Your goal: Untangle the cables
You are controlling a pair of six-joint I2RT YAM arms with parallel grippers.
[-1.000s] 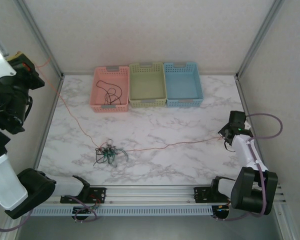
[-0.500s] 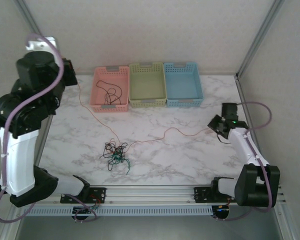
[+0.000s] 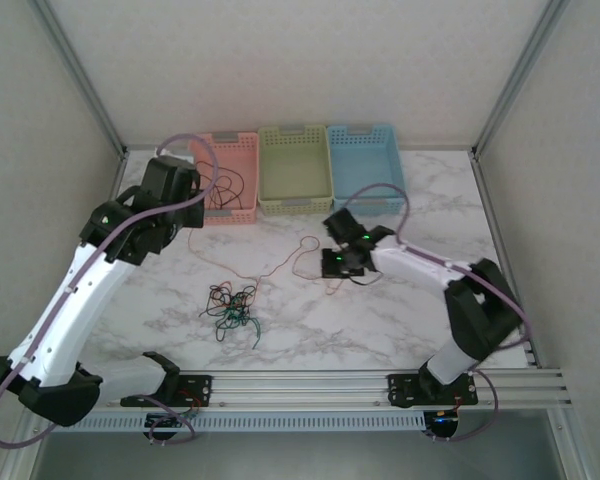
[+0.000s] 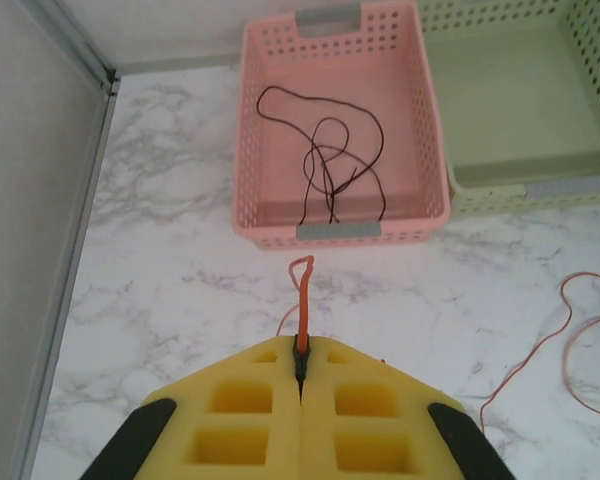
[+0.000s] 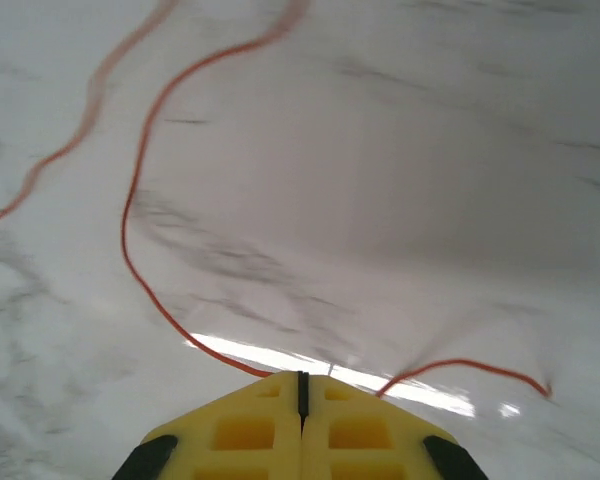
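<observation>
My left gripper [image 3: 192, 222] [image 4: 301, 352] hovers in front of the pink basket [image 3: 223, 139] [image 4: 330, 230], shut on one end of the red-orange cable [image 4: 302, 300], whose tip loops out past the fingertips. That cable [image 3: 280, 262] [image 5: 140, 190] lies slack across the marble to my right gripper [image 3: 330, 262] [image 5: 302, 378], low at the table's middle. Its jaws are shut, and the cable comes out from under the tips on both sides. A tangle of black, red-orange and teal-green cables [image 3: 232, 305] lies nearer the front. A black cable [image 4: 330, 160] [image 3: 225, 185] is coiled in the pink basket.
A green basket [image 3: 295, 205] and a blue basket [image 3: 368, 205] stand to the right of the pink one along the back wall. Aluminium frame posts [image 4: 75, 40] edge the table on the left and right. The arms' rail [image 3: 300, 385] runs along the front.
My left arm swung in from the far left toward the pink basket. The right gripper travelled left to the table's middle. The red-orange cable went from taut to slack, and the tangle shifted slightly right.
</observation>
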